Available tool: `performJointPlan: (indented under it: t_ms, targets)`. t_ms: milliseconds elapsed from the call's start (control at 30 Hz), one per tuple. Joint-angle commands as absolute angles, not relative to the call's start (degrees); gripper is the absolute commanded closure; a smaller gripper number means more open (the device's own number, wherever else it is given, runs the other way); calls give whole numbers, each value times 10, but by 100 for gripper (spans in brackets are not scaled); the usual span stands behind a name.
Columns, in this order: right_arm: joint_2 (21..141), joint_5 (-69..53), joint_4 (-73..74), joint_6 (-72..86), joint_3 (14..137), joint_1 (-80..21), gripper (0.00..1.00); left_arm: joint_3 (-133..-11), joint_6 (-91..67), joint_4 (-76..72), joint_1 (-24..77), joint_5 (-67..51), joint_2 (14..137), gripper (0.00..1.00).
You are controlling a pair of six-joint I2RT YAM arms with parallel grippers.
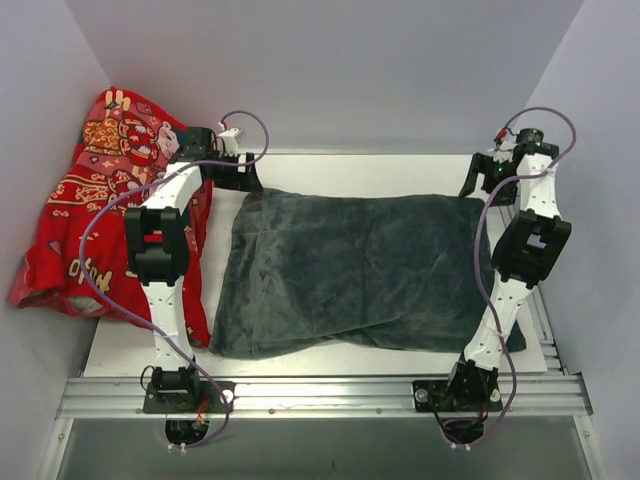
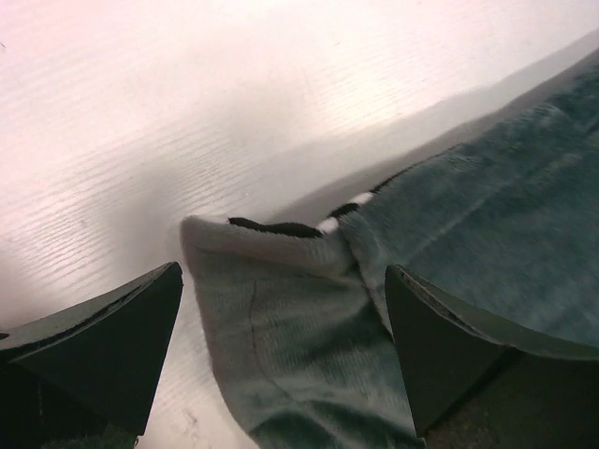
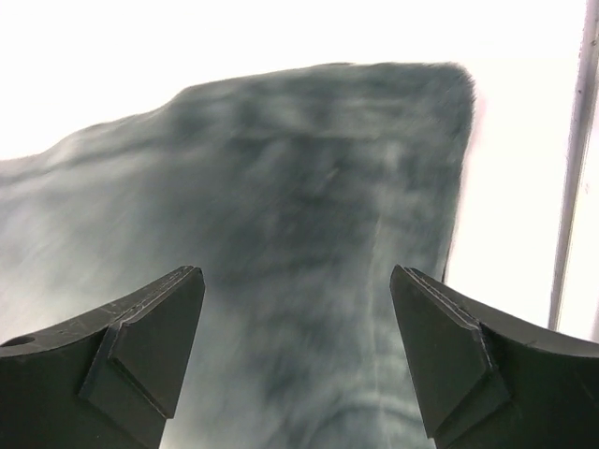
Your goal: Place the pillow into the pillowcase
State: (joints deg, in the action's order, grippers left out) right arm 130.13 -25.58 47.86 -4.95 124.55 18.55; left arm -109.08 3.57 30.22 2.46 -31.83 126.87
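1. Currently the pillowcase (image 1: 370,270) lies flat across the table (image 1: 350,165), plush grey-blue face up, filling the space between the two arms.
2. At its far left corner the left gripper (image 2: 284,269) stands with fingers wide apart. Cloth bunches between them, but neither finger presses on it. A zebra-striped edge (image 2: 281,227) peeks out at that fold.
3. Over the far right corner the right gripper (image 3: 298,271) is likewise spread wide, hovering and holding nothing.
4. The red pillow shows plainly at the left in the top view. The case looks flat and empty, so I judge the pillow is not yet inside.
5. Judgement: one gripper per far corner suits tugging the case straight. With both open, the task looks to be at an early stage.
6. The red pillow lies at the left, partly under the left arm, and is still to go into the case.
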Motion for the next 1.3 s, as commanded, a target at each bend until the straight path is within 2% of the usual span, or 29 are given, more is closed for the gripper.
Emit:
performJointPlan:
  t_ms: [0,300,500,700,800,833,867,900,933,967,1067,1100,1133,1267]
  targets:
    - [1324,-208,452,-18,1277,176,16,-1134,11,285,33,-302,1288,3]
    - [1370,-29,349,-54,1235,149,16,-1119,55,287,44,-197,1305,3]
    - [1409,31,361,-110,1227,113,20,-1125,74,296,47,-129,1313,3]
    - [1436,20,403,-147,1247,105,43,-1134,100,326,68,-149,1342,3]
    - [1445,4,426,-165,1245,106,62,-1149,110,353,83,-142,1367,3]
    - [1448,-10,431,-170,1242,109,76,-1153,112,365,85,-140,1377,5]
    - [1447,-27,440,-172,1240,110,83,-1157,112,370,87,-140,1382,10]
    - [1446,-28,441,-171,1238,111,85,-1163,110,378,86,-146,1386,15]
    - [1441,-30,442,-172,1237,113,91,-1177,107,396,84,-149,1396,20]
    - [1437,-35,442,-175,1239,116,100,-1186,106,408,82,-153,1400,41]
    - [1406,-67,446,-173,1251,126,100,-1219,112,433,68,-191,1401,72]
    - [1395,-89,444,-172,1252,127,100,-1228,111,433,64,-205,1396,89]
    - [1375,-103,444,-170,1256,129,100,-1238,106,433,56,-222,1384,99]
    - [1319,-191,434,-141,1318,151,100,-1353,90,433,36,-266,1363,100]
